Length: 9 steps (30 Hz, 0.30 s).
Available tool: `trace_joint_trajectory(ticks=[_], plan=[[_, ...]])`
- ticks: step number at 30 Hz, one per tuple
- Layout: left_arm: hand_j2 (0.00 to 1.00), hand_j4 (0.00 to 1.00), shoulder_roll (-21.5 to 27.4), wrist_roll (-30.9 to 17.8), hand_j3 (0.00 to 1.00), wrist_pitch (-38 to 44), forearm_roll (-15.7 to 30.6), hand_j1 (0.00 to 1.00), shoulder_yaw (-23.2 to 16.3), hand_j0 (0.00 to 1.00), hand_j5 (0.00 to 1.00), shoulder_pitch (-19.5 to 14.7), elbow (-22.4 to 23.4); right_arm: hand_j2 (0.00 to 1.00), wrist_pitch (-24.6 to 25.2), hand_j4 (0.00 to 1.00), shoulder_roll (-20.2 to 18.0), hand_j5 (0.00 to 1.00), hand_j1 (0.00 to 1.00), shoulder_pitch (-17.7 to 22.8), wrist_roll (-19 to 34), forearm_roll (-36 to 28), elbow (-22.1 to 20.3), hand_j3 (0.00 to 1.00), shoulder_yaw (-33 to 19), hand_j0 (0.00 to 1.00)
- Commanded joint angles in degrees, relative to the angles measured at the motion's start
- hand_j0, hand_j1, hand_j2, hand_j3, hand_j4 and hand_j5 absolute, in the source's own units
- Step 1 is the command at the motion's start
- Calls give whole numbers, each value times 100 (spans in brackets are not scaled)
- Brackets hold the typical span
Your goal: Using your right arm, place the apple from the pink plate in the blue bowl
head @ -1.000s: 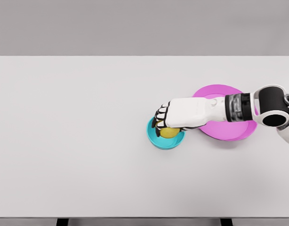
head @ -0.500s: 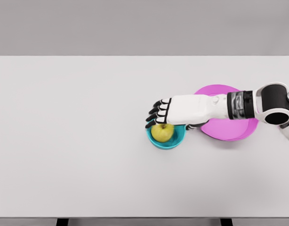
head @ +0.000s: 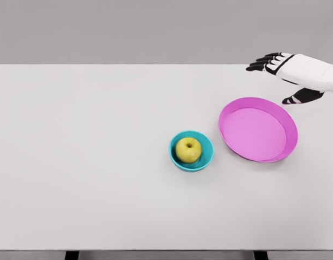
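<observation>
A yellow-green apple (head: 188, 149) sits inside the small blue bowl (head: 205, 160) near the middle of the white table. To the bowl's right lies the pink plate (head: 258, 130), with nothing on it. My right hand (head: 279, 76) hovers at the upper right, above and beyond the plate, its dark-tipped fingers spread and holding nothing. The left arm is out of view.
The white table (head: 90, 162) stretches wide to the left and front of the bowl. Its far edge runs just behind my right hand.
My right hand let go of the apple in the blue bowl, opened, and pulled back up and to the right past the pink plate. The apple stays in the bowl.
</observation>
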Motion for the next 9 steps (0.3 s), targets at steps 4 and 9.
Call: trace_joint_trajectory(ticks=[4, 9], plan=[[100, 100, 0, -1, 100, 0, 2, 100, -1, 100, 100, 0, 1, 100, 16, 100, 177, 100, 100, 105, -3, -20, 146, 100, -174, 100], [100, 100, 0, -1, 100, 0, 2, 100, -1, 100, 100, 0, 1, 100, 16, 100, 177, 100, 100, 211, -3, -20, 146, 100, -174, 100]])
